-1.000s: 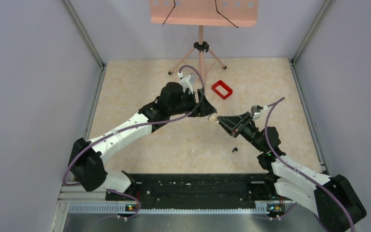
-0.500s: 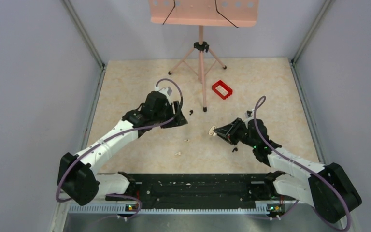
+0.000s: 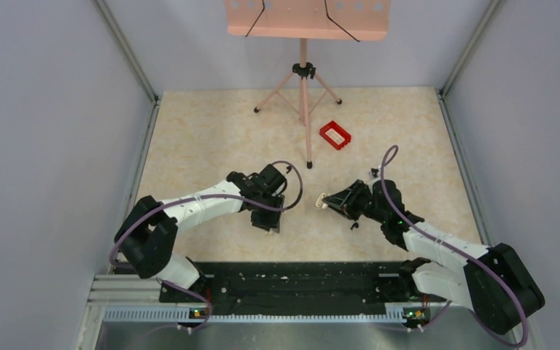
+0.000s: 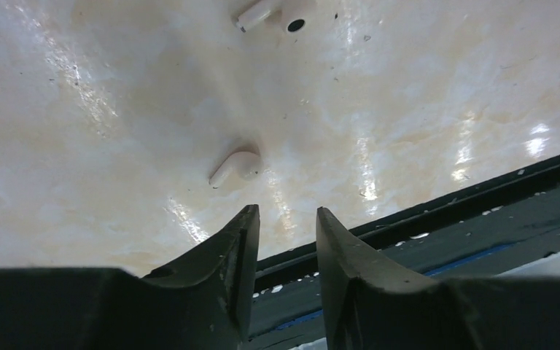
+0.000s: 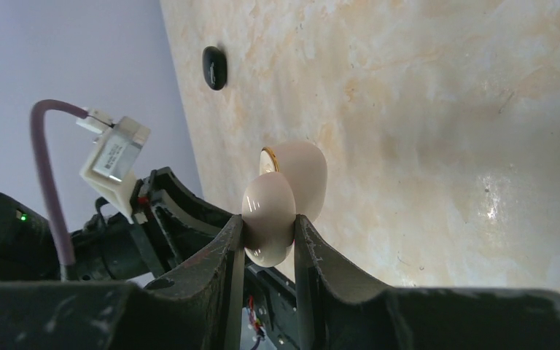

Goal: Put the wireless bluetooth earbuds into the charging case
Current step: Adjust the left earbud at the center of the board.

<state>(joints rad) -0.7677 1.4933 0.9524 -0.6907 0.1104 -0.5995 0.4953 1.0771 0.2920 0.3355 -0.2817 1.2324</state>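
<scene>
The cream charging case (image 5: 284, 197) looks glossy smooth plastic; the marbled tabletop (image 5: 445, 109) gleams.

Robot lab cell: grey partition walls (image 3: 51, 109), tripod (image 3: 304, 109)

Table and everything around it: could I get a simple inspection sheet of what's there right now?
Surface: beige marbled table, glossy.
Job's things: cream charging case, open, held in the right tool; white earbud lying just ahead of the left tool; second earbud farther out.
Clutter: red tray; small black piece; black oval, identity unclear.
Tools: left tool open and empty, low over the table; right tool shut on the charging case.
Cables: purple cable looping off the left wrist, right cable off the right.
Surroundings: pink stand on a tripod; lilac walls.
</scene>
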